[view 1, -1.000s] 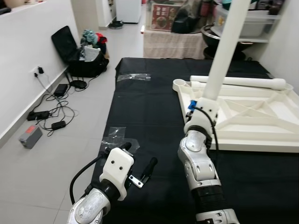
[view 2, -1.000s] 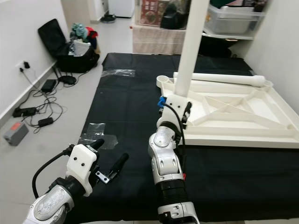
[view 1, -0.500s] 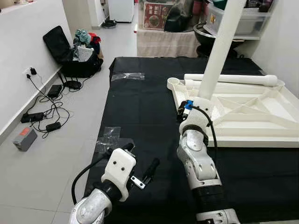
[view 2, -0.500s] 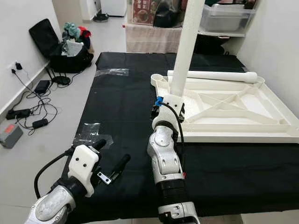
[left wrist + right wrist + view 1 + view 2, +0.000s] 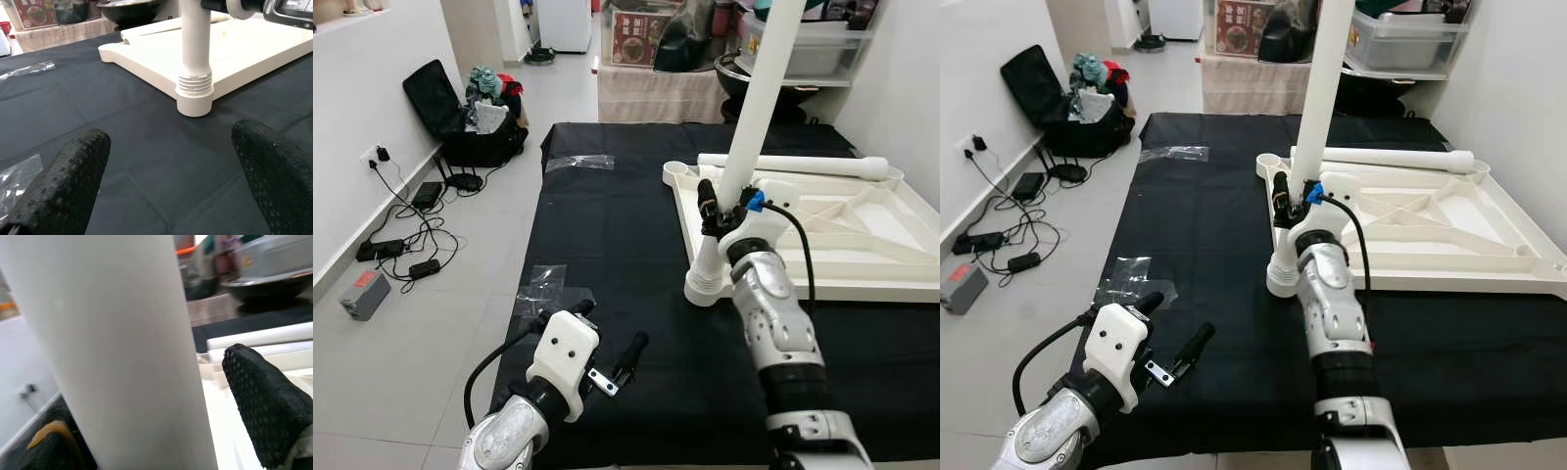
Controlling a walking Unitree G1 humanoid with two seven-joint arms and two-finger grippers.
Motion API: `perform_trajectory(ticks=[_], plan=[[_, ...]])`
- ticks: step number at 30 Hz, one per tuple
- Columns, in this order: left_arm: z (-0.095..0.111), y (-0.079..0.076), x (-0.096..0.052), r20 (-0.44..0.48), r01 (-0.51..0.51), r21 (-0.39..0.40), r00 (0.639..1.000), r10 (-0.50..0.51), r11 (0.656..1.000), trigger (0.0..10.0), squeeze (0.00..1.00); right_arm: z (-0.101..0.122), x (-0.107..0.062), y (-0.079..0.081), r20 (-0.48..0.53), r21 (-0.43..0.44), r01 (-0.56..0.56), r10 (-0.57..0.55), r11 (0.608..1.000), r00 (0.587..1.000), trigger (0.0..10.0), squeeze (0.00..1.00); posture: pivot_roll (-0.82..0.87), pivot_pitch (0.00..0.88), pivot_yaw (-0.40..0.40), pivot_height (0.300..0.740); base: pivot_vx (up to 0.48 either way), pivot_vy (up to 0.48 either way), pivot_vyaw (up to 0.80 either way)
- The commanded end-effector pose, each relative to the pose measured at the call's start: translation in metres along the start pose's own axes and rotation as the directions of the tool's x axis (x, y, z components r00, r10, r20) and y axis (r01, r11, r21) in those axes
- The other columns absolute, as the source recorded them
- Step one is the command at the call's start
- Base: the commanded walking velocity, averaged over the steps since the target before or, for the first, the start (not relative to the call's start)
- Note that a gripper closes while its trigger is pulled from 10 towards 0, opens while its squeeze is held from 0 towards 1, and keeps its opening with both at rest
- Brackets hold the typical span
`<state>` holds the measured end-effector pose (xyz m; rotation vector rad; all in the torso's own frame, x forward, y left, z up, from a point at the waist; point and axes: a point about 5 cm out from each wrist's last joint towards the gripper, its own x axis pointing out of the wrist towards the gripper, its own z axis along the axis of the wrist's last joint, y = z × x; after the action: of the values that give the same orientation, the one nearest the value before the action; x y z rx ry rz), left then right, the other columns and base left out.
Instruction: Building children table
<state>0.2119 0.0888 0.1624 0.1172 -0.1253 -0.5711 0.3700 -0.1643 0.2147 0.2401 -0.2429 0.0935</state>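
Head views: my right gripper (image 5: 710, 211) is open around the white leg (image 5: 754, 108), low on the shaft. The leg stands nearly upright, tilted a little, its ribbed foot (image 5: 703, 286) standing in the socket at the tabletop's near left corner. That tabletop lies upside down on the mat, ribs up, with a second leg (image 5: 793, 164) lying along its far edge. My left gripper (image 5: 607, 352) hovers low over the mat's near corner, well apart from the leg. Tape (image 5: 548, 286) is stuck to the mat nearby; a suitcase (image 5: 460, 108) and cables (image 5: 406, 230) sit on the floor.

Left wrist: my two fingers (image 5: 63, 188) are spread wide, holding nothing, and between them I see the leg's ribbed foot in the tabletop's corner socket.

Right wrist: the leg's shaft sits right up against the camera, one finger (image 5: 264, 401) standing clear of its side.
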Motion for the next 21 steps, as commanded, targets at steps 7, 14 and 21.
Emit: perform_trajectory(ticks=[7,14,21], plan=[[0.000,-0.002,0.001,-0.002,0.006,0.005,1.000,-0.006,1.000,10.0,0.00,-0.011,0.006,0.006,-0.084,0.141,-0.307,0.320,0.941,0.944,10.0,0.00,0.10,0.092,-0.059,0.740,0.000,0.000,0.00],[0.001,-0.003,0.001,0.002,0.007,0.007,1.000,-0.007,1.000,10.0,0.00,-0.015,0.004,0.018,-0.111,0.216,-0.511,0.541,0.832,0.834,10.0,0.00,0.11,0.095,-0.063,0.740,0.000,0.000,0.00],[0.003,-0.006,0.001,0.006,0.020,0.000,1.000,-0.020,1.000,10.0,0.00,-0.016,-0.003,0.042,-0.124,0.254,-0.734,0.774,0.630,0.621,10.0,0.00,0.11,0.099,-0.063,0.740,0.000,0.000,0.00]])
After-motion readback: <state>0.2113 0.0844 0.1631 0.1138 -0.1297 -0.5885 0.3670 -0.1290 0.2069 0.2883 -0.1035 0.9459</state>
